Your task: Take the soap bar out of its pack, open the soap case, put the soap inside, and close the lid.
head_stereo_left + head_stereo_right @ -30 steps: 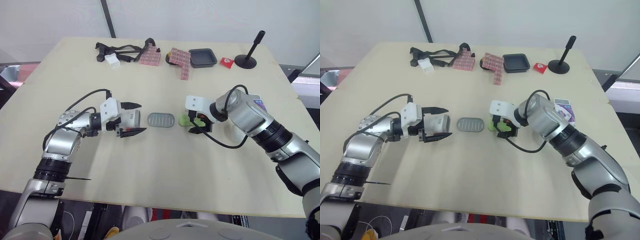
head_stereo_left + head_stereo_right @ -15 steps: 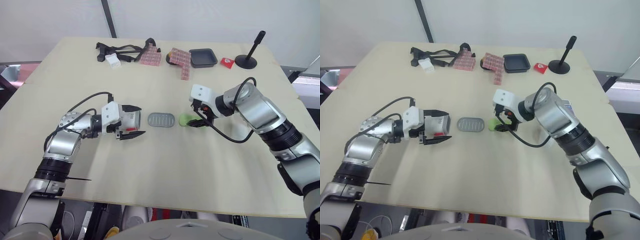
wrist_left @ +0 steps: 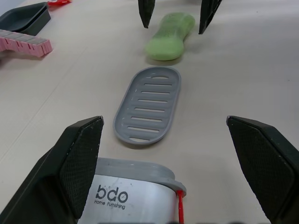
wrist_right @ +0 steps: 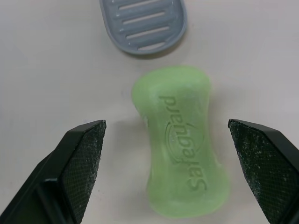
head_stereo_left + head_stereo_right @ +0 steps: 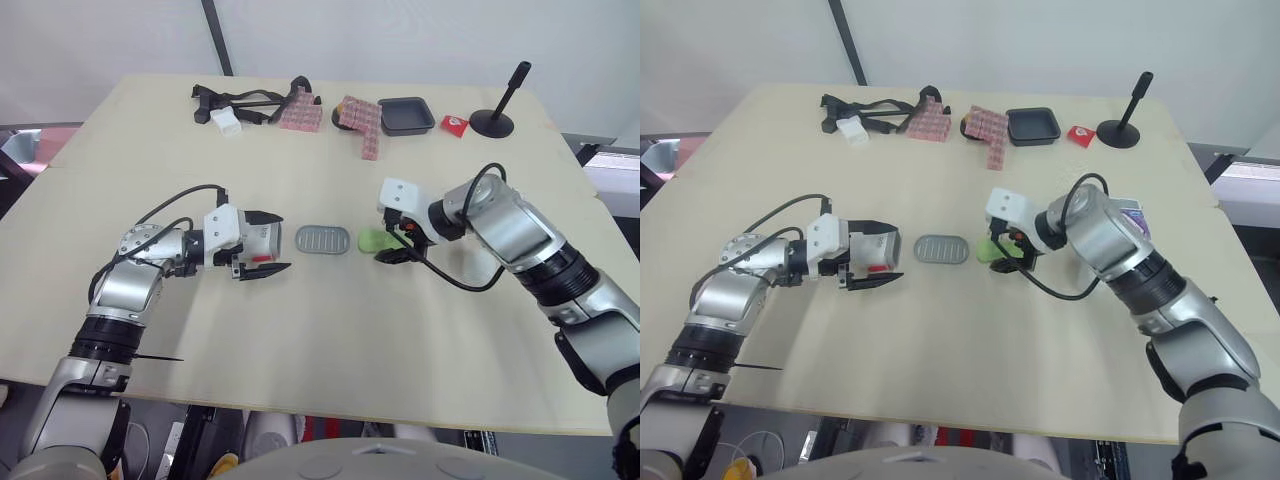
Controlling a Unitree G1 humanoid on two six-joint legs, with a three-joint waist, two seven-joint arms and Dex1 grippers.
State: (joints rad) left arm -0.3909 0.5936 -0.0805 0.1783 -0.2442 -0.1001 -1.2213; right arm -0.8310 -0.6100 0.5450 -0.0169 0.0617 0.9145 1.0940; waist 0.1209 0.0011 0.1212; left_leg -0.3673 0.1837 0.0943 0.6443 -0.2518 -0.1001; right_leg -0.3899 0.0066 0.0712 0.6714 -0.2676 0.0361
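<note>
Your right hand [image 5: 386, 245] hangs over the green soap bar [image 4: 180, 172], fingers spread to either side of it and clear of it. The bar lies flat on the table [image 5: 330, 340], just beside the grey slatted tray [image 5: 322, 240]. Your left hand [image 5: 285, 237] is spread wide too, with the soap case [image 5: 260, 237] between its fingers.

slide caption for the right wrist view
Open right gripper straddling the green soap, grey slotted tray nearby.

Right pincer [image 5: 388, 245] open over soap [image 5: 371, 240]
</note>
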